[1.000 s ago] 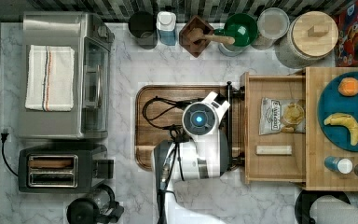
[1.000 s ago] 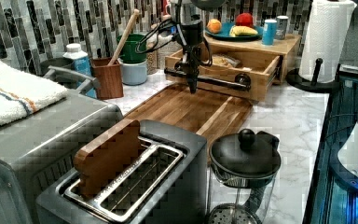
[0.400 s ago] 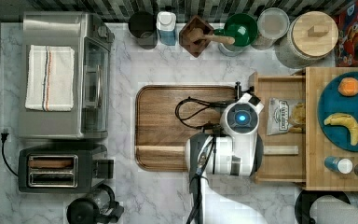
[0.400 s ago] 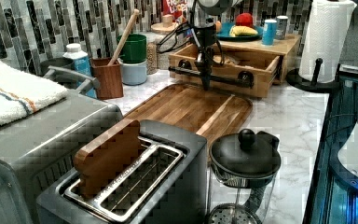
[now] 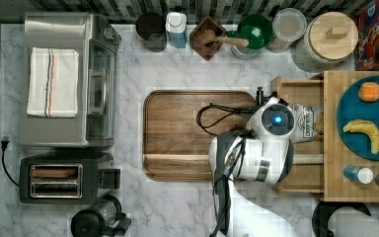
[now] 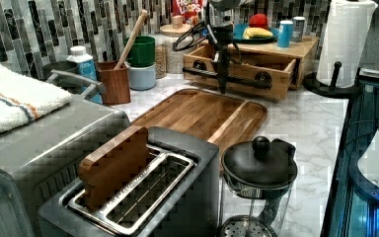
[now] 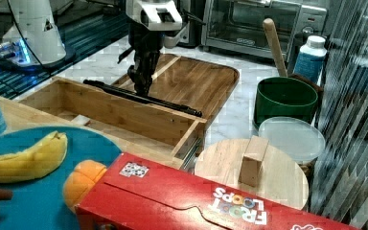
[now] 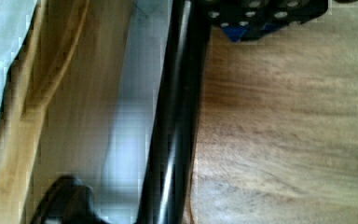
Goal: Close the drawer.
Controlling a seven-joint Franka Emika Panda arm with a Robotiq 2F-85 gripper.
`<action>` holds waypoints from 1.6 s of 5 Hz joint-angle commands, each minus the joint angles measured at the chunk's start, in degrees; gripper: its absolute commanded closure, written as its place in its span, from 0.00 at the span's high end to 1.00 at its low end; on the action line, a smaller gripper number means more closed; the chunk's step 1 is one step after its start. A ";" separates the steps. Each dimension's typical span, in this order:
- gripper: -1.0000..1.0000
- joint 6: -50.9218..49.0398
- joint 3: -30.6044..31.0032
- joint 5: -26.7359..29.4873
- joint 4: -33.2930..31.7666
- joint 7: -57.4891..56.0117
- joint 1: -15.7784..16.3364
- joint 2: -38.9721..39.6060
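The gripper (image 6: 222,88) is standing against the black bar handle (image 7: 141,98) of the drawer (image 7: 120,115), on the board side; finger state cannot be told. In the top view the half-open drawer is lying right of the gripper, its handle running near to far, so the closing push is probably heading rightward.

Brown wooden board (image 5: 197,134) on marble counter (image 5: 177,64), toaster (image 5: 59,183), toaster oven (image 5: 69,79), green bowl (image 5: 256,29), banana (image 5: 365,133)

My gripper (image 6: 222,86) sits against the drawer handle (image 6: 242,80); behind me, the board (image 6: 202,111) lies flat and bare.
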 commanded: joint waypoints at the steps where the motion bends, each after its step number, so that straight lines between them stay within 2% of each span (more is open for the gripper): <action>1: 0.00 2.54 -3.40 3.24 13.22 -11.48 -8.04 3.75; 2: 0.00 4.70 -3.54 4.59 14.30 -12.21 -9.90 5.32; 4: 0.00 4.58 -6.18 -1.64 19.23 -10.20 -11.79 6.63; 5: 0.00 3.60 -7.72 -2.01 23.47 -12.58 -12.63 8.85; 6: 0.00 4.41 -11.86 -0.58 26.50 -14.84 -10.06 11.56; 7: 0.00 2.97 -11.66 -3.36 28.64 -10.56 -10.29 12.30; 8: 0.00 0.98 -11.78 -5.22 28.05 -7.20 -9.07 10.82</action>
